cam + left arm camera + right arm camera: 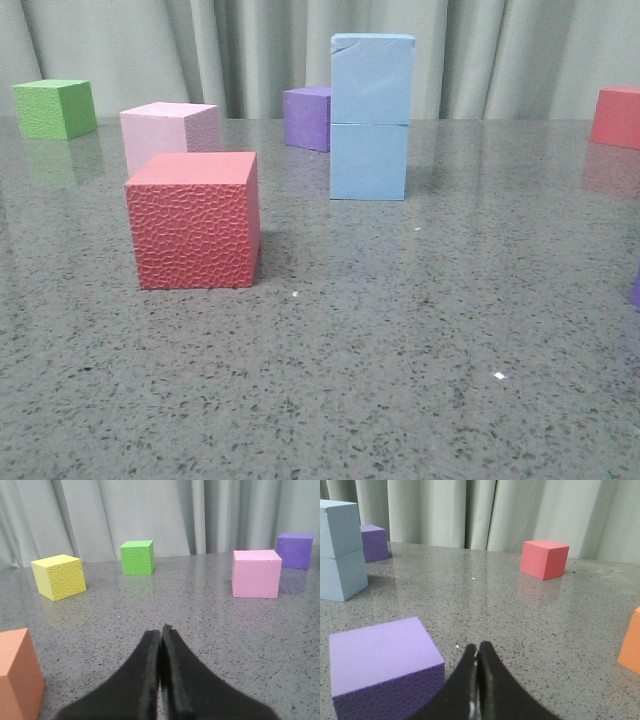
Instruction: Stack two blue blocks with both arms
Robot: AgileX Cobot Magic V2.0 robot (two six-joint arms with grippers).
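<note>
Upper blue block (372, 78) is sitting squarely on lower blue block (368, 161), mid-table, near a purple cube (307, 117); stack looks done. Left gripper (161, 630) & right gripper (477, 651) are resting pinched together, empty, prob. pulled clear to avoid nudging it.

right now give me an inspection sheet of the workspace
surface: grey speckled table, glossy, faint reflections
job's things: two blue blocks stacked, one on the other, upright and roughly aligned
clutter: red cube nearest the front camera, pink cube behind it, green cube far left, purple cube behind the stack, second red cube far right; yellow cube and orange cube in left wrist view; lilac cube by the right pincer
grippers: left pincer shut, empty; right pincer shut, empty
cables: nothing seen
surroundings: pale curtain behind table
</note>
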